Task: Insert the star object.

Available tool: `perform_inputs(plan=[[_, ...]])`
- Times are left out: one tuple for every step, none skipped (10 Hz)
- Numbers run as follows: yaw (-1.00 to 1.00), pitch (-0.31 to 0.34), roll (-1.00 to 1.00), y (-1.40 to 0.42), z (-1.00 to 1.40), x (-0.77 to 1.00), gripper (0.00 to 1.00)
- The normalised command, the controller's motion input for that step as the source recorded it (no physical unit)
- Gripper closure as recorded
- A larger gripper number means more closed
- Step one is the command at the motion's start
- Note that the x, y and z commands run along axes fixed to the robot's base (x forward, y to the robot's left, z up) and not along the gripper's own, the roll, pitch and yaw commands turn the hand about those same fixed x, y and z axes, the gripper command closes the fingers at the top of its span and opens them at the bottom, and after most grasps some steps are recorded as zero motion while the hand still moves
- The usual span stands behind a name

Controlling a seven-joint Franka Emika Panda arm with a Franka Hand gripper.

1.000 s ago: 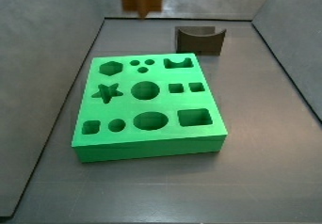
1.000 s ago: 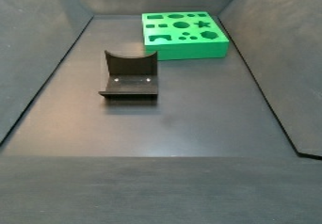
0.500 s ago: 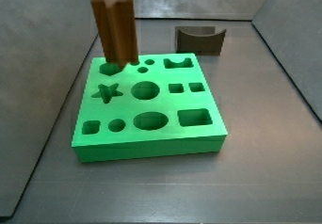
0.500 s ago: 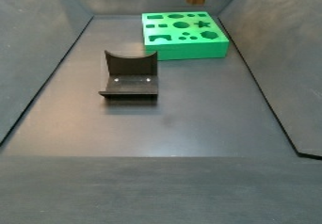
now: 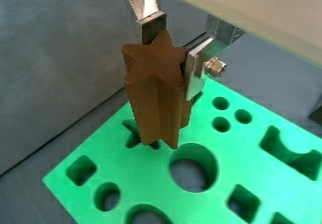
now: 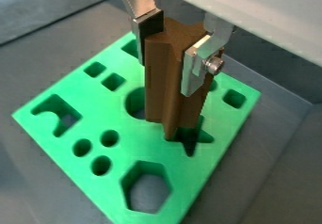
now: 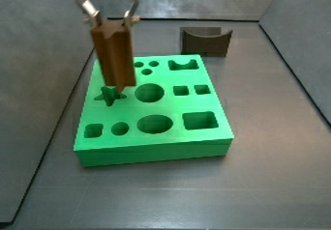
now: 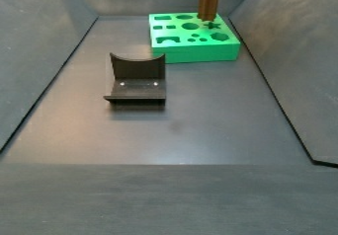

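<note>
Dark grey matte floor (image 8: 158, 170), enclosed by sloping dark grey side walls (image 8: 40, 51). Plain grey back wall (image 7: 220, 0). Lighting: even, diffuse.

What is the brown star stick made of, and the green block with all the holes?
The star object, held upright in the gripper over the block's star hole, looks like wood or wood-coloured plastic: brown, matte, with faint lengthwise streaks. The green block looks like plastic, possibly foam: one even bright colour, smooth, soft sheen. The gripper's fingers look like metal: flat silver plates.
</note>
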Motion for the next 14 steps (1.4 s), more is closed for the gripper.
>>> perform_inputs(plan=[[0.00, -0.027, 0.00, -0.08, -0.16, -0.17, 1.00], [0.00, -0.099, -0.04, -0.08, -0.13, -0.24, 1.00], [0.04, -0.064, 0.00, 0.00, -0.19, -0.20, 1.00], [0.08, -0.069, 0.00, -0.01, -0.20, -0.12, 1.00], [0.09, -0.059, 0.00, 0.00, -0.18, -0.10, 1.00], [0.16, -0.040, 0.00, 0.00, -0.19, -0.13, 1.00], [0.19, -0.039, 0.00, 0.00, -0.21, -0.03, 1.00], [0.16, 0.000, 0.00, 0.00, -0.26, 0.00, 1.00], [0.15, 0.000, 0.00, 0.00, -0.27, 0.03, 1.00], [0.13, 0.000, 0.00, 0.00, -0.30, 0.10, 1.00], [0.14, 0.000, 0.00, 0.00, -0.33, 0.08, 1.00], [0.14, 0.000, 0.00, 0.00, -0.32, 0.00, 1.00], [0.19, 0.000, 0.05, 0.00, -0.30, -0.02, 1.00], [0.21, 0.000, 0.08, 0.00, -0.30, 0.00, 1.00]])
